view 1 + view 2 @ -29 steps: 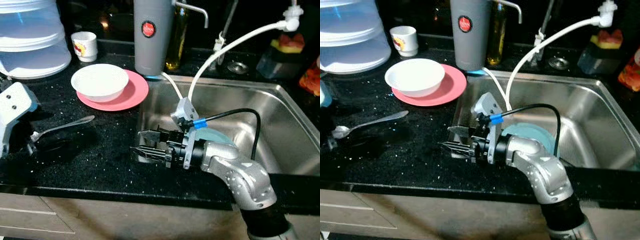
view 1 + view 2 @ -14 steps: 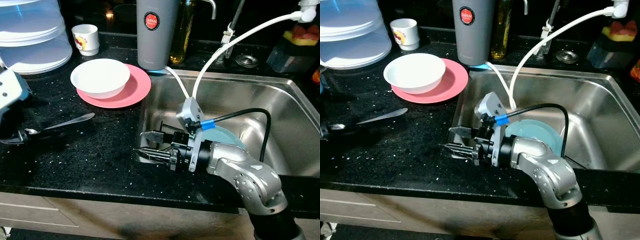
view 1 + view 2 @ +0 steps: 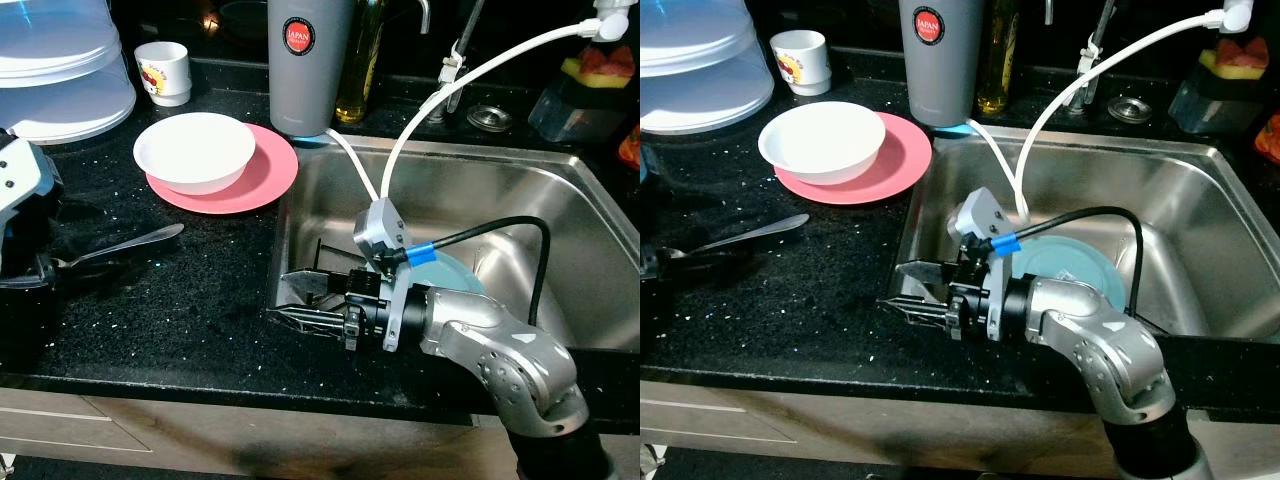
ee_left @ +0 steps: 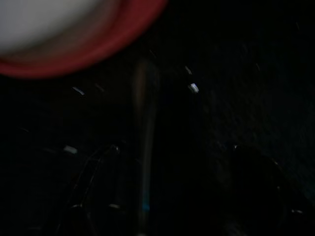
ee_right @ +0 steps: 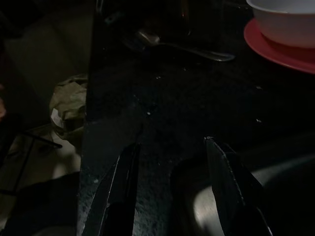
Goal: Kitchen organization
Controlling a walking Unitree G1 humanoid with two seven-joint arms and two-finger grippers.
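A slim silver metal spoon (image 3: 120, 248) lies flat on the black speckled stone worktop (image 3: 200, 310), its bowl end toward the left near edge and its handle running right and slightly far, the tip pointing at the flat pink plate (image 3: 262, 180) that carries a white ceramic bowl (image 3: 196, 152). The left gripper (image 3: 45, 270) sits right at the spoon's bowl end, dark against the dark stone; the left wrist view shows the handle running straight away along the gripper's line toward the plate, but whether the black fingers are apart or closed on the spoon cannot be told. The right gripper (image 3: 305, 305) hangs at the near left corner of the stainless steel sink (image 3: 560, 190), its two long fingers plainly apart and holding nothing, pointing left over the worktop toward the spoon, well apart from it. A round pale blue plate (image 3: 1080, 275) lies in the sink basin behind that arm. The left arm is clearly the nearer one, so any lift of the spoon probably falls to it, gripping across the handle's long axis.
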